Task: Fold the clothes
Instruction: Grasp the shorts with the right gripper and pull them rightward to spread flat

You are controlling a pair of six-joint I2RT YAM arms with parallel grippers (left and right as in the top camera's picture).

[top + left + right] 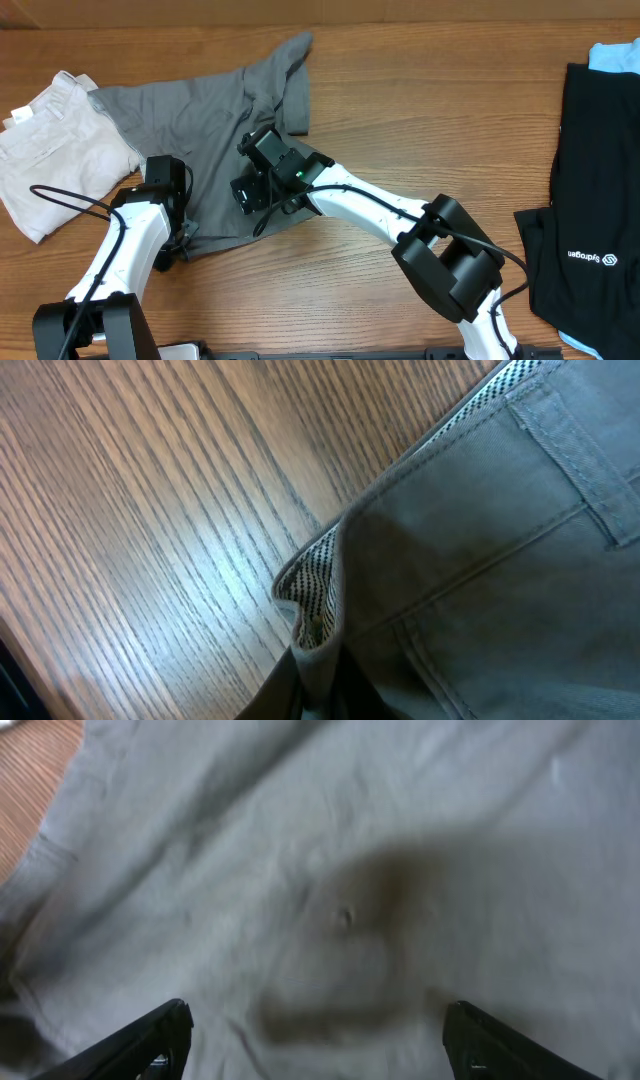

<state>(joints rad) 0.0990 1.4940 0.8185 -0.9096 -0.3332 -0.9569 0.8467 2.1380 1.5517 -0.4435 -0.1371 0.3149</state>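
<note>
Item: grey shorts (210, 120). Left end effector (318, 695) pinches the waistband; right end effector (317, 1020) is spread wide above the cloth. Your risk: the shallow pinch may slip and spoil the fold.

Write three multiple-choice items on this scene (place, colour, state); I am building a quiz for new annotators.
1. The beige shorts lie: A. left of the grey shorts; B. on top of them; C. right of them.
2. The grey shorts' waistband lining is: A. red; B. black-and-white checked; C. yellow.
3. The right gripper is: A. shut on the beige shorts; B. shut on the grey shorts; C. open.
Answers: A, they sit at the overhead view's left edge; B, the left wrist view shows the checks; C, its fingers stand wide apart above the cloth.
</note>
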